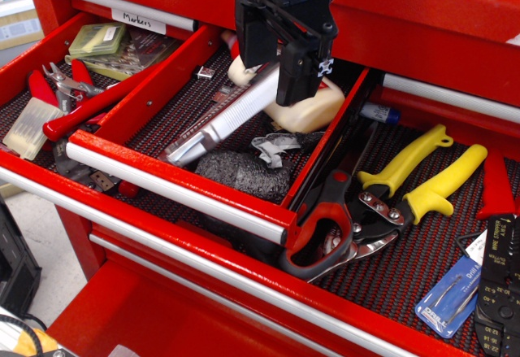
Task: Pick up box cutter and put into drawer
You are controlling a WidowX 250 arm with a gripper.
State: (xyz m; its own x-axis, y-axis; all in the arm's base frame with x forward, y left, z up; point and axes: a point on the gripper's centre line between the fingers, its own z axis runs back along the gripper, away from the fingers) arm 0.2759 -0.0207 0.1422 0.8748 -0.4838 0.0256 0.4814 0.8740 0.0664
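The box cutter (219,125), long, slim and silver, lies slanted inside the narrow red drawer (175,190). Its lower end is near the drawer's front left, by a black foam roll (244,174). Its upper end points up between my fingers. My black gripper (270,79) hangs over the back of the drawer, right above that upper end. The jaws stand apart, wider than the cutter, and do not seem to grip it. A white glue bottle (313,109) lies behind the gripper, partly hidden.
Red-and-black snips (325,227) and yellow-handled pliers (431,174) lie in the wide drawer to the right. The left drawer below the "Markers" label (138,20) holds red-handled tools (89,105). Small clips and grey scraps (276,144) sit on the narrow drawer's mesh.
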